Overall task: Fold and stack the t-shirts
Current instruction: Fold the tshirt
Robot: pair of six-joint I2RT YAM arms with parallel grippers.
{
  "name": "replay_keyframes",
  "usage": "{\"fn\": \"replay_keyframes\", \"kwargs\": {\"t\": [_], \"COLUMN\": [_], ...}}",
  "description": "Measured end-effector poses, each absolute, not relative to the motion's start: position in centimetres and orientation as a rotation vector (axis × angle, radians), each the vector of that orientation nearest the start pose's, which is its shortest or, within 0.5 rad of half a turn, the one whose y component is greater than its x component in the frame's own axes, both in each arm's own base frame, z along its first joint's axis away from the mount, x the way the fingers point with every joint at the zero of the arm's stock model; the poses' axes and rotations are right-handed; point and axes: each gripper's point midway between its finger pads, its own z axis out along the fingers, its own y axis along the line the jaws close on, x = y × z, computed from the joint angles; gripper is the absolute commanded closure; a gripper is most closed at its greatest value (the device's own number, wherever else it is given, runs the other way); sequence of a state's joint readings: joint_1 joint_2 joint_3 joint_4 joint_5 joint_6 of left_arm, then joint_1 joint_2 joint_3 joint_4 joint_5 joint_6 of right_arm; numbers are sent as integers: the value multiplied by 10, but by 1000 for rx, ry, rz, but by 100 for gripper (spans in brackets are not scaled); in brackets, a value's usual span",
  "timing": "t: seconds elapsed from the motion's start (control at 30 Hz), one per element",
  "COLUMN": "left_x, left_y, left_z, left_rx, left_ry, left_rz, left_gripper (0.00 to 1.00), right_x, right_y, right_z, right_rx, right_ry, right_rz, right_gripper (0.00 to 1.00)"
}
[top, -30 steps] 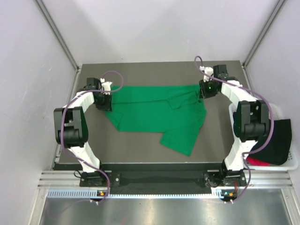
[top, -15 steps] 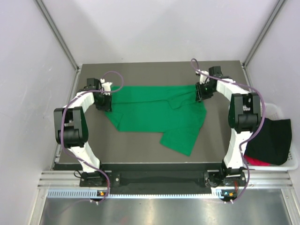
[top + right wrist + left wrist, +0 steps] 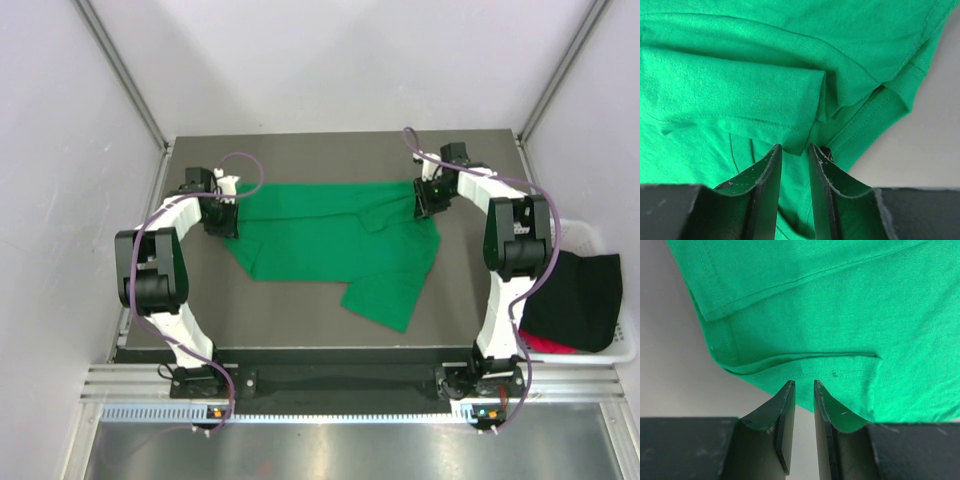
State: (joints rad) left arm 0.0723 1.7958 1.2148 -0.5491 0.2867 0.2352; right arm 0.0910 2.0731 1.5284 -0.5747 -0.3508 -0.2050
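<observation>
A bright green short-sleeved cloth t-shirt (image 3: 330, 240) lies spread across the far half of the dark grey worktop (image 3: 290, 325), stretched between the two white-and-black robot arms. One lobe of the fabric reaches toward the near edge, right of centre.

The left fingers (image 3: 221, 217) sit at the shirt's left edge. In the left wrist view they are drawn to a narrow slit, with the stitched hem meeting their tips and no cloth lapping over either of them, so they look empty, just above that edge. The right fingers (image 3: 428, 198) are at the shirt's far right corner. In the right wrist view they are slightly open at a bunched fold of the green fabric, with cloth showing in the slit between them and ridges of material gathered just ahead of the tips.

Off the worktop's right side, a white plastic basket (image 3: 590, 230) holds a crumpled black t-shirt (image 3: 585, 300). A bunched red t-shirt (image 3: 545, 345) shows beneath the black one's near edge.
</observation>
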Motion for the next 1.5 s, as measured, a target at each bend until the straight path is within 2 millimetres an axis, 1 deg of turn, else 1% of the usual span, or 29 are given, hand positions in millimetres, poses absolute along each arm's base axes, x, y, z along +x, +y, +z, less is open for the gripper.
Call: {"fn": "replay_keyframes", "kwargs": {"t": [0.07, 0.17, 0.2, 0.3, 0.43, 0.57, 0.83, 0.93, 1.03, 1.17, 1.27, 1.37, 1.5], "left_x": [386, 386, 386, 386, 386, 386, 379, 378, 377, 378, 378, 378, 378], "left_y": [-12, -11, -11, -11, -10, -10, -10, -10, -10, -10, -10, -10, -10], "left_z": [47, 47, 47, 47, 47, 46, 40, 39, 40, 42, 43, 43, 43], "left_rx": [300, 299, 299, 298, 297, 297, 295, 296, 296, 297, 298, 298, 299], "left_ry": [2636, 2638, 2638, 2639, 2640, 2641, 2661, 2663, 2660, 2654, 2652, 2651, 2649], "left_rz": [-285, -277, -276, -273, -267, -268, -273, -274, -273, -271, -265, -265, -264], "left_gripper": [73, 73, 73, 73, 73, 74, 74, 74, 74, 74, 74, 74, 74], "right_x": [449, 451, 451, 451, 449, 442, 431, 426, 421, 417, 417, 415, 405], "right_y": [94, 94, 94, 94, 94, 93, 93, 94, 94, 95, 95, 96, 96], "right_z": [33, 34, 34, 34, 33, 35, 71, 78, 79, 76, 77, 80, 87], "right_rx": [-496, -496, -497, -494, -490, -490, -494, -497, -500, -501, -501, -503, -497], "right_ry": [2602, 2600, 2601, 2602, 2605, 2605, 2533, 2520, 2519, 2532, 2531, 2523, 2516], "right_rz": [433, 432, 432, 433, 435, 435, 424, 423, 425, 435, 439, 443, 449], "right_gripper": [73, 84, 91, 100, 100, 100, 100, 100, 100, 100, 100, 100, 100]}}
